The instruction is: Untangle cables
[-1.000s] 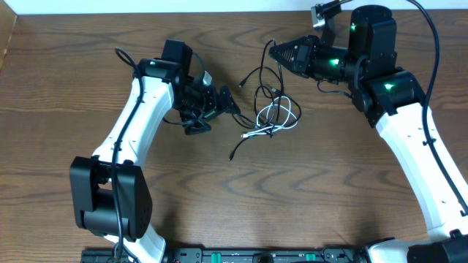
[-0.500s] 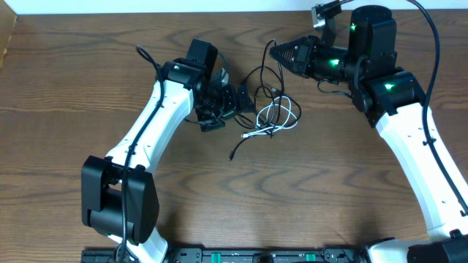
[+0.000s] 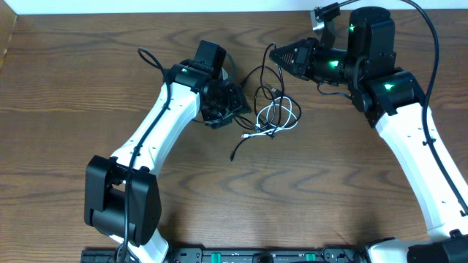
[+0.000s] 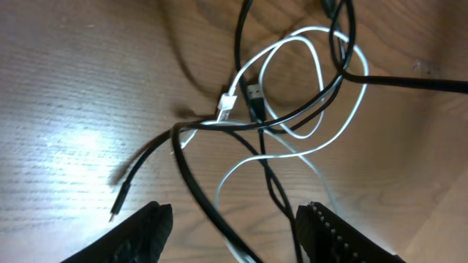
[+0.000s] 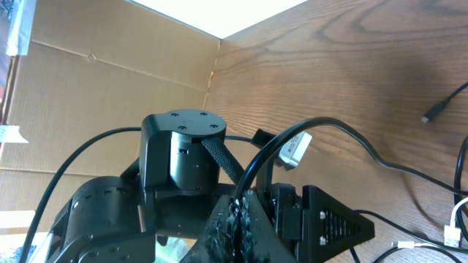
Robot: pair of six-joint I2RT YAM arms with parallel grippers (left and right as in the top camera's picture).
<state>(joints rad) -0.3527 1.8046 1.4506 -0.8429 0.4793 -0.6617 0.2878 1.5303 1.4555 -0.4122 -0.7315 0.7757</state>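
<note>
Brown wood-grain table [image 3: 66,88] with darker streaks, pale strip [image 3: 146,6] along far edge, creased cardboard panel [image 5: 102,80] upright at table's side, black rail [image 3: 241,256] with green fittings at near edge, glare on tabletop.

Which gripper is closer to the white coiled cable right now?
Left. The left gripper sits right beside the white cable, jaws open over the tangle. The right gripper is farther off toward the table's back edge, shut on a black cable.

Overhead looks down on the table [image 3: 58,88]; both wrist views closely share the cables [image 4: 252,95].
</note>
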